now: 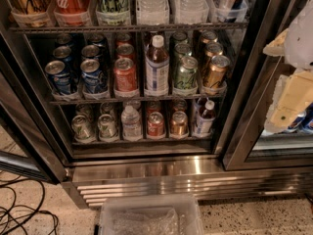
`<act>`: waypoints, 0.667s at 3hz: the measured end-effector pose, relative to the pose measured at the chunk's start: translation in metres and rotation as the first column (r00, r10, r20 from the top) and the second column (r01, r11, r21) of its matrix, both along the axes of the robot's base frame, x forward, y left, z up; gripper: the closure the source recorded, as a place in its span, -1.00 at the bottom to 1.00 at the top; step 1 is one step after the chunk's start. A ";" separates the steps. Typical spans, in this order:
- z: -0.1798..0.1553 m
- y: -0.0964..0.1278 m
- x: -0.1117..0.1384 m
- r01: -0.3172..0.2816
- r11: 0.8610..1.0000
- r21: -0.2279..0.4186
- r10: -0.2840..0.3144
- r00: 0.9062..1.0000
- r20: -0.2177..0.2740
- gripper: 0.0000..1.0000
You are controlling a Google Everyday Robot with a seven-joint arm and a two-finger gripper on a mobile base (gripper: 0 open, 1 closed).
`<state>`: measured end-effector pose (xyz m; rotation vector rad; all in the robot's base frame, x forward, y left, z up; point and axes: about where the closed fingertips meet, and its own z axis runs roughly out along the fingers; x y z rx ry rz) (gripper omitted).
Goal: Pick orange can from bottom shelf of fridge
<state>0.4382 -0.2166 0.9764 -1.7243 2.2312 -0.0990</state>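
The fridge [146,169] stands open in front of me, with a steel frame and dark wire racks. On the bottom shelf [142,141] the orange can [179,123] stands upright at the front, right of centre, between a red can [155,124] and a small bottle [204,118]. A second can stands behind it. My gripper [275,82] is at the right edge of the view, in front of the right door frame, above and to the right of the orange can and well apart from it. Its two cream fingers stand apart, open and empty.
Two green-silver cans [82,127] and a water bottle [131,122] fill the shelf's left part. The rack above holds blue, red, green and gold cans and a bottle [157,65]. A clear plastic bin [149,214] sits on the floor below. Black cables [24,214] lie at the lower left.
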 end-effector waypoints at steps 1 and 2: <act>0.000 0.000 0.000 0.000 1.000 0.000 0.000 1.000 0.000 -1.00; -0.027 0.014 -0.004 -0.014 0.997 0.073 0.014 1.000 -0.001 -1.00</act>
